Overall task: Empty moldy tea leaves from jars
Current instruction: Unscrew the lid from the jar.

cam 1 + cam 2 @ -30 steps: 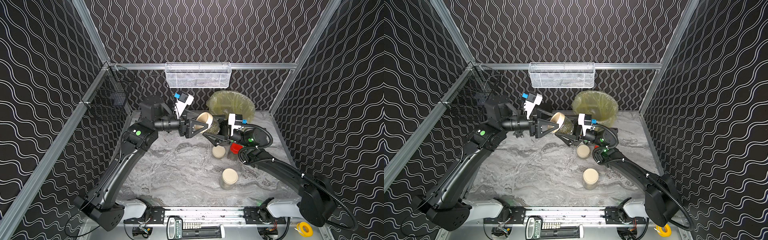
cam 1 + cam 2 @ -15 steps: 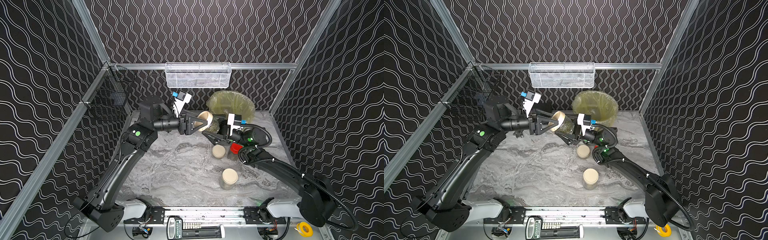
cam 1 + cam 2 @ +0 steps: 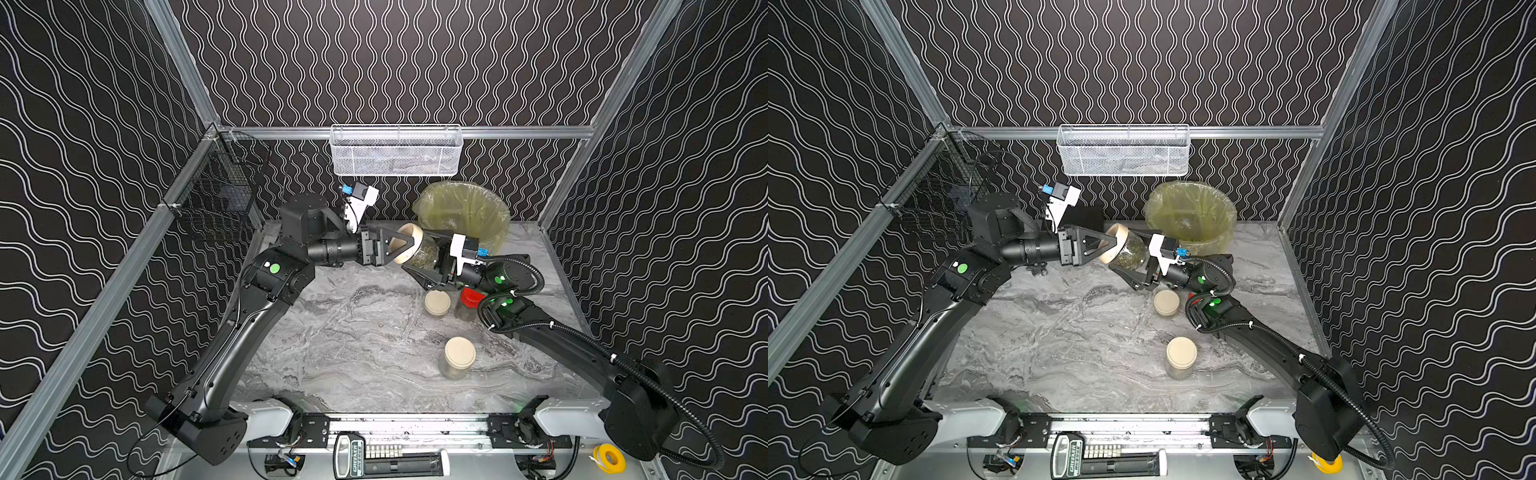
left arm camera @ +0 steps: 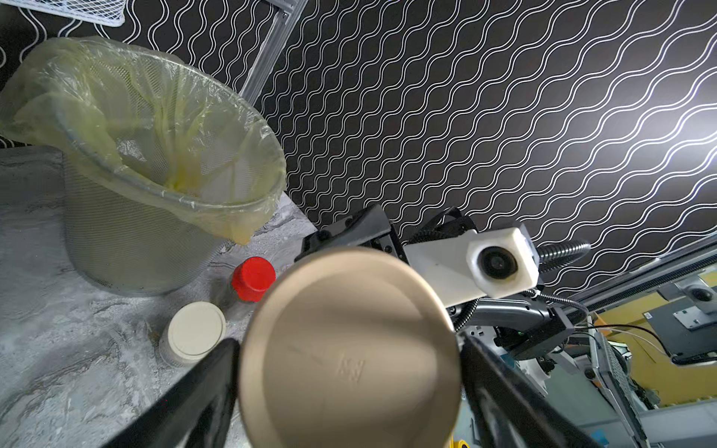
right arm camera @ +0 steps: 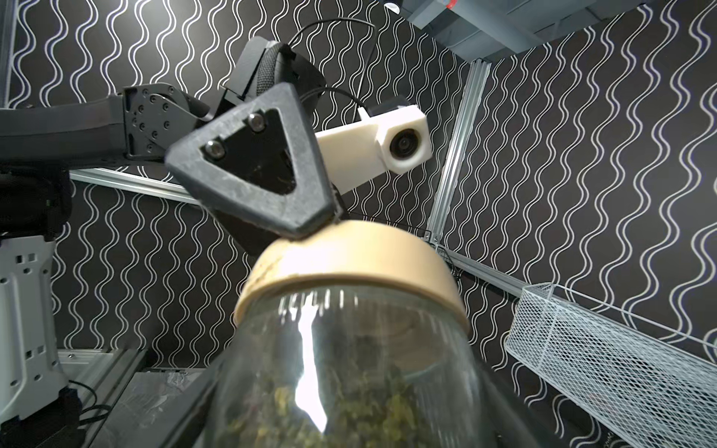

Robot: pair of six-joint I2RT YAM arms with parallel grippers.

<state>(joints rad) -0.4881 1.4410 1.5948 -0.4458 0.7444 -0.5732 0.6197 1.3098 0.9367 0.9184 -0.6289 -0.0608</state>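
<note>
I hold the slick, fragile jar (image 5: 349, 368) by its glass belly, pinched in my right end effector (image 3: 424, 258). My left end effector (image 3: 409, 249) straddles the lid (image 5: 349, 263) rim, pinch unclear.

Black wavy-lined walls (image 3: 415, 62), aluminium rails (image 3: 519, 132), grey marbled tabletop (image 3: 353, 340), white mesh basket (image 3: 395, 151)

**A:** What is new at the cream lid (image 4: 349, 349) of the jar (image 3: 424, 257)?

**B:** The left gripper (image 3: 410, 250) has closed in. Its 2 fingers (image 4: 186, 395) now stand close, 1 on each side of the lid.

**A:** And before?

**B:** 1 second ago they were a bit farther from the lid. Then they were closing in on it. Now they are the closest of all 3 times.
</note>
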